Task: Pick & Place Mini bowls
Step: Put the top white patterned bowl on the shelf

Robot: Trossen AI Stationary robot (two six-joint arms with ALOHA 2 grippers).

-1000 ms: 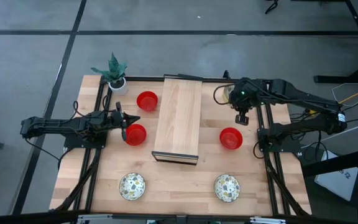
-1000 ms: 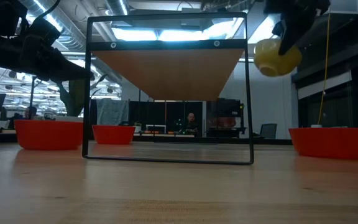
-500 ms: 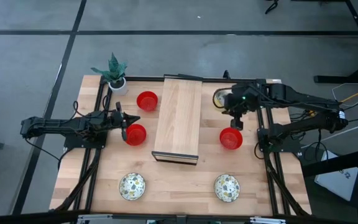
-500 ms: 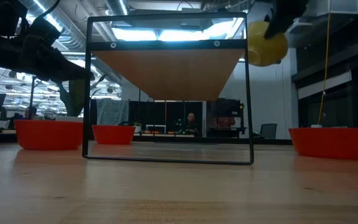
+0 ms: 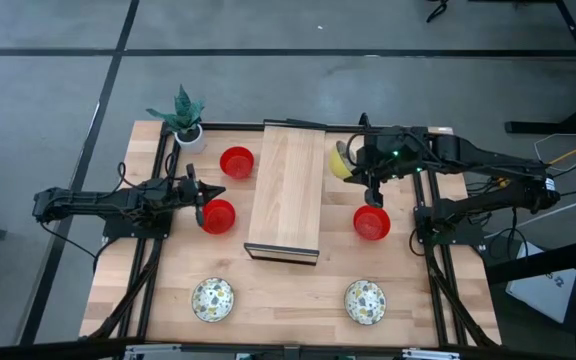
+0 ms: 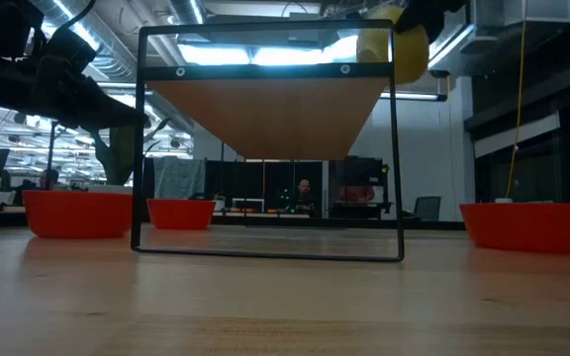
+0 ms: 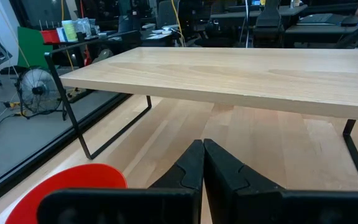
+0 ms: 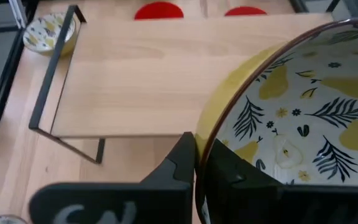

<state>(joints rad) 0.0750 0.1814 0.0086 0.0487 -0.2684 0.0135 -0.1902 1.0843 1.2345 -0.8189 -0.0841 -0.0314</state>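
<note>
My right gripper point(image 5: 356, 163) is shut on a cream bowl point(image 5: 342, 160) with a yellow outside and a pear-and-leaf pattern inside, held high beside the right edge of the raised wooden shelf point(image 5: 288, 190). In the low view the bowl point(image 6: 392, 44) hangs by the shelf's upper right corner. Three red bowls point(image 5: 236, 162) point(image 5: 218, 215) point(image 5: 371, 222) and two patterned bowls point(image 5: 212, 298) point(image 5: 365, 301) rest on their bases on the table. My left gripper point(image 5: 200, 203) is shut and hovers at the left edge of a red bowl point(image 7: 61, 186). My right gripper pinches the patterned bowl's rim point(image 8: 205, 144), one finger point(image 8: 179, 163) on the yellow outer wall and one inside. The bowl is lifted clear of the table and tipped on its side, its opening facing the wrist camera.
A small white pot with a green plant point(image 5: 184, 120) stands at the far left corner. The wooden shelf on black wire legs point(image 6: 397, 148) fills the table's middle. Black frame rails point(image 5: 153, 260) run along both sides. Bare tabletop lies between the two near patterned bowls.
My right gripper has carried the patterned bowl up and toward the table's left, from the far right area to the shelf's right edge. The bowl has tipped further onto its side on the way. The left arm has kept still.
</note>
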